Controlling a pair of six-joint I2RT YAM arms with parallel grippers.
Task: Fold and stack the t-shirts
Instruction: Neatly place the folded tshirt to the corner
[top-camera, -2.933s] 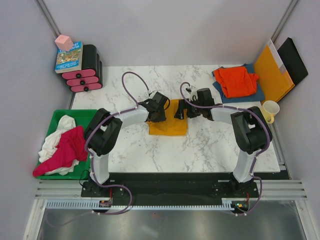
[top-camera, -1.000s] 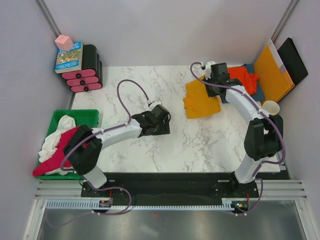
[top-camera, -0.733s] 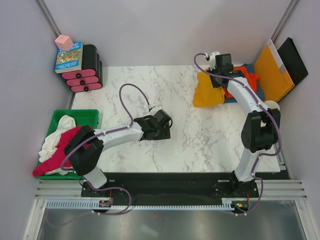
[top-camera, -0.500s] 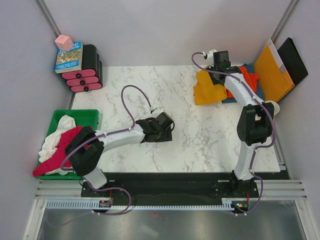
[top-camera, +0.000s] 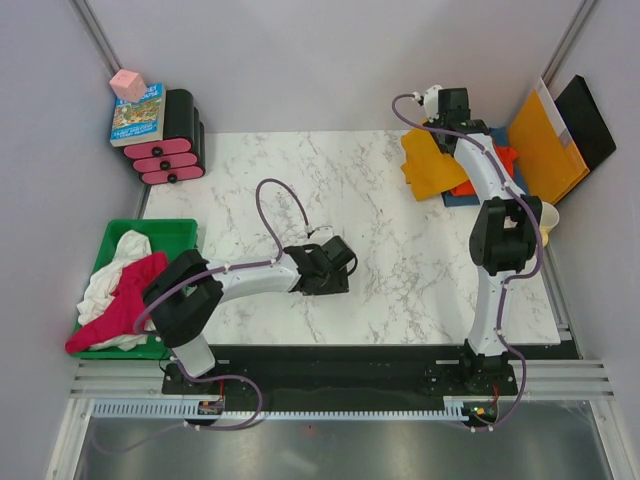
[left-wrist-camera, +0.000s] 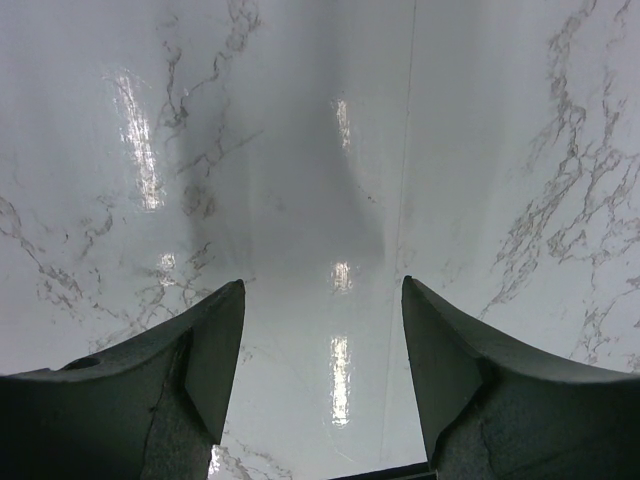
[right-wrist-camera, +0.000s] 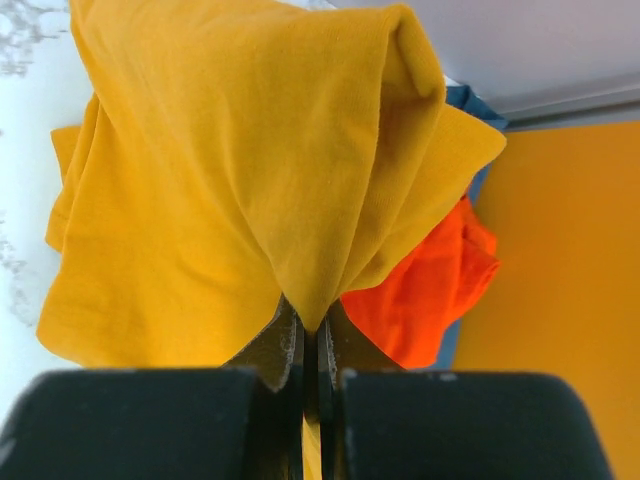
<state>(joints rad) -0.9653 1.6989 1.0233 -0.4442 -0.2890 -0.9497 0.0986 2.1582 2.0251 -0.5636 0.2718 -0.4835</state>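
We pinch the mustard-yellow t-shirt (right-wrist-camera: 230, 170) in our right gripper (right-wrist-camera: 310, 330) at the table's (top-camera: 300, 170) far right corner, partly over the red-orange t-shirt (right-wrist-camera: 425, 290) just to its right, our left gripper (left-wrist-camera: 322, 310) open and empty, well apart.

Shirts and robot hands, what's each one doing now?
mustard-yellow shirt: bunched, pinched by right gripper
red-orange shirt: lying on dark blue shirt
dark blue shirt: bottom of pile
magenta shirt: crumpled in green bin
white shirt: crumpled in green bin
left gripper: open, empty
right gripper: shut on mustard-yellow shirt
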